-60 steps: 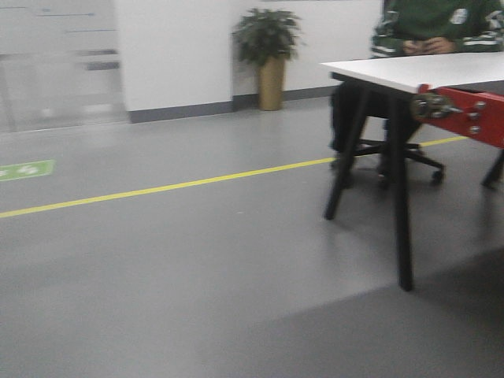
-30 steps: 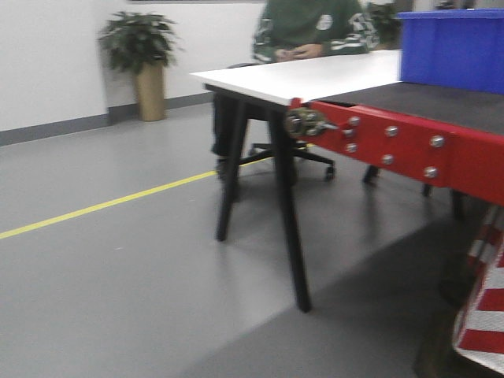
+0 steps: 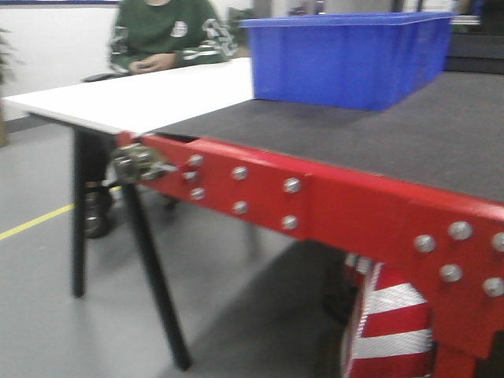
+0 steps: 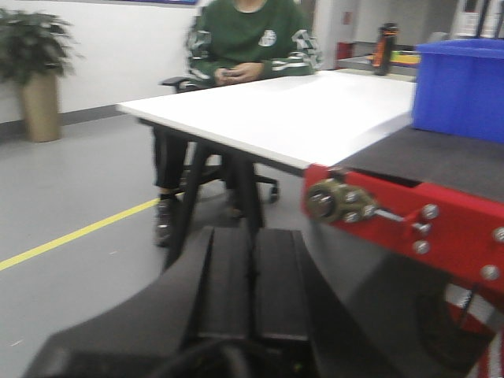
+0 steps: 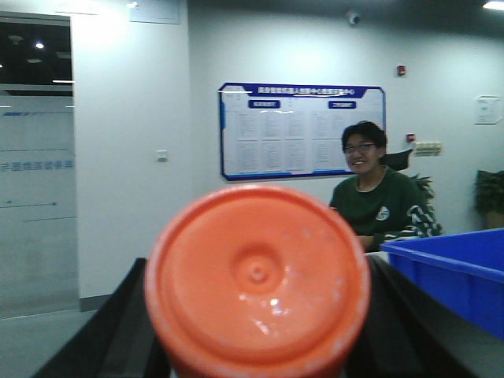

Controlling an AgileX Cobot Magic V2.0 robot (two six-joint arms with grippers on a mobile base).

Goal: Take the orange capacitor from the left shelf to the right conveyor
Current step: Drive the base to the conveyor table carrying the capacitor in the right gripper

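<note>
Now your right gripper (image 5: 257, 315) clamps the orange capacitor (image 5: 256, 272); only its flat end shows, its side hidden, and the wall board (image 5: 302, 130) at 12 o'clock is unreadable. Your left gripper (image 4: 253, 236) is closed, empty. Since half a second ago your front view has swung right, bringing the right conveyor (image 3: 378, 134) from 3 o'clock to centre.

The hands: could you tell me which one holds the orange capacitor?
The right hand, with the orange capacitor between its fingers; the left hand is shut on nothing.

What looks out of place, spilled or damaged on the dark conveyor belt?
Nothing stands out. The blue plastic bin sits upright on the dark grey conveyor belt; its red bolted side frame looks intact; nothing spilled.
</note>
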